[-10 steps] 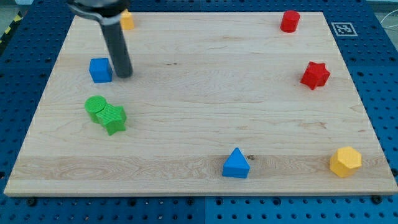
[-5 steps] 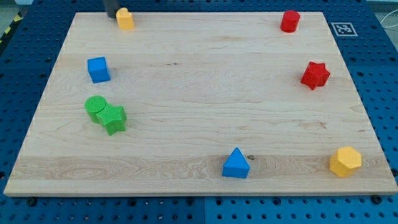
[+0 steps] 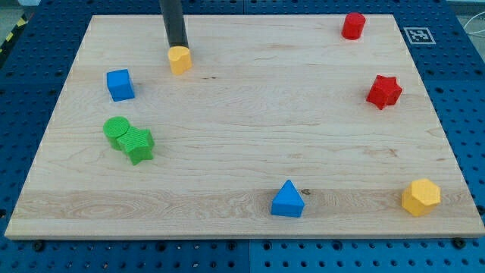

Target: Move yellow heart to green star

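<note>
Tip (image 3: 180,47) down on the board, planted right against the top side of the yellow heart (image 3: 179,59), apparently touching, though the exact contact line is hard to make out where rod and block overlap. No fingers here to spread or pinch, just a plain dark rod with a blunt end. Heart sitting in the upper left part of the wooden board (image 3: 242,163), to the right of the blue cube (image 3: 120,84) and a little higher in the view.

Now the relation that counts: green star (image 3: 138,144) lying down and to the left of the heart, well apart from it, with the green round block (image 3: 116,130) snug against the star's upper left. Tip sitting almost straight above the heart, so a push from here looks set to send it mostly toward the view's bottom, not along the diagonal. Better, by this reading, to come round to the heart's upper right side before driving on. Blue cube standing just off that diagonal on its left; a wide swing could clip it.

Elsewhere, nothing in play: red cylinder (image 3: 352,25) and red star (image 3: 383,91) far right, blue triangle (image 3: 287,199) at the bottom, yellow hexagon (image 3: 420,196) bottom right.
</note>
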Tool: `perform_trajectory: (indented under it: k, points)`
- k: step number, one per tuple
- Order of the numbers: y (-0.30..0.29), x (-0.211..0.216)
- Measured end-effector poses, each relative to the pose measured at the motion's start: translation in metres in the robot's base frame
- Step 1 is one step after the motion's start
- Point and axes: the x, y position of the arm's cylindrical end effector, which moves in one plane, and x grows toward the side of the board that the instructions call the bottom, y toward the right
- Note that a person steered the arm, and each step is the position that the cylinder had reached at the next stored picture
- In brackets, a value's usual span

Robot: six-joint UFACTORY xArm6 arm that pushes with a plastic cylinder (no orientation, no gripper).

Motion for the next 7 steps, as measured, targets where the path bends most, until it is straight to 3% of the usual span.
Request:
perform_trajectory:
  k: [5,7]
  points:
    - [0.007,0.128]
    - [0.003,0.152]
